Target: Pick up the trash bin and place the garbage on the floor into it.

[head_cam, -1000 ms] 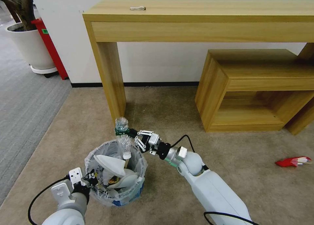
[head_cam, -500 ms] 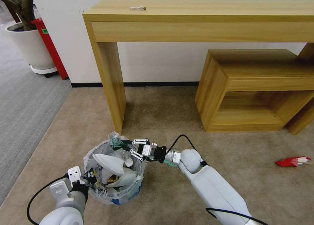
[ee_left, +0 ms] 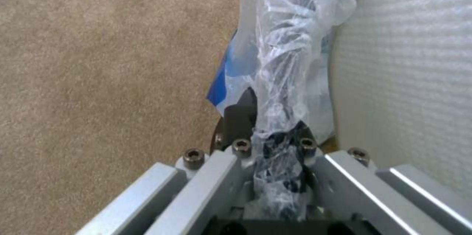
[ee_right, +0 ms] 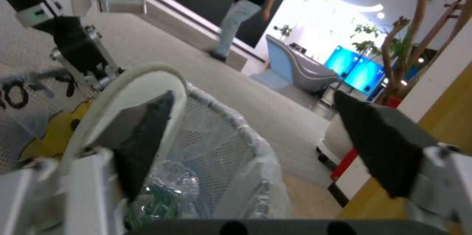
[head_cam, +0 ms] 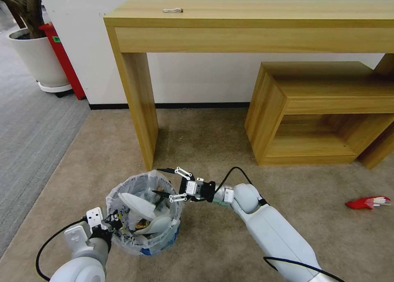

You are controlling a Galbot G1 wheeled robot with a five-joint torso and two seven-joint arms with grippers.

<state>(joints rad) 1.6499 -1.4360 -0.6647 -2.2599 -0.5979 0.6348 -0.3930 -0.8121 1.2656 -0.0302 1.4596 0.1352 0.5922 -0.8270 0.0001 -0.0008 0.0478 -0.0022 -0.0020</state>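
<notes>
Right hand (head_cam: pixel 164 182) hangs spread wide over the trash bin (head_cam: pixel 143 237); left hand (head_cam: pixel 107 225) seemingly clamps its liner edge.

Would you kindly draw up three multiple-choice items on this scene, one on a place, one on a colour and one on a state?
1. Where is the right gripper?
A. Over the trash bin's rim
B. On the wooden bench
C. Beside the plant pot

2. What colour is the litter lying on the floor?
A. Green
B. Red and white
C. Black

3. What state is the left gripper in?
A. Open above the floor
B. Shut on the trash bin's lined rim
C. Shut on a slipper

Answers:
1. A: in the head view its fingers reach over the trash bin.
2. B: it shows red with a white end at the right of the head view.
3. B: the left wrist view shows the clear liner pinched between its fingers.
</notes>
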